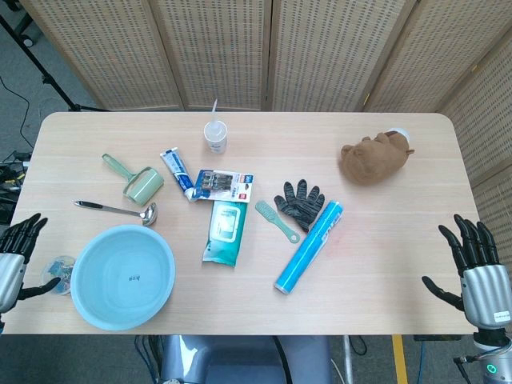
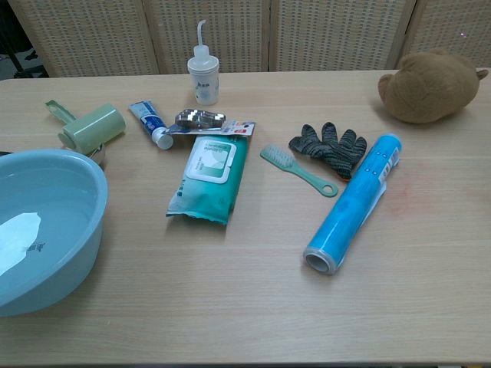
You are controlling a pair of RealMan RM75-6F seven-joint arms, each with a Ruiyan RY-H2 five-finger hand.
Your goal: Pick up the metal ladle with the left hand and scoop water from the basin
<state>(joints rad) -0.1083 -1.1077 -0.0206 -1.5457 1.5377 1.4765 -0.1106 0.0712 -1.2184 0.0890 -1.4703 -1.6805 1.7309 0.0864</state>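
Ladle position: metal ladle (image 1: 120, 210) lies flat on the table (image 1: 384, 264), just beyond the far rim of the basin (image 1: 122, 277); bowl end points right, near the rim, handle runs left. Mostly hidden in the chest view.
Basin: light blue, holds water; sits at the near left of the table.
Left hand: left hand (image 1: 18, 254) hangs off the left table edge, fingers spread, holding nothing, apart from the ladle.
Right hand: right hand (image 1: 478, 270) at the right edge, fingers spread, empty.
Neighbours: green lint roller (image 1: 136, 181) just beyond the ladle handle; small round dish (image 1: 58, 274) touching or just beside the basin on the left.
Handling (judgement): ladle looks rigid, thin, polished, so likely slippery and light; handle lies low against the table, hard to get fingers under.
Grasp site (judgement): mid to left part of the handle, clear of the roller; pinch from the sides.
Risk (judgement): handle may slide or spin; the bowl end may tip unless held level.
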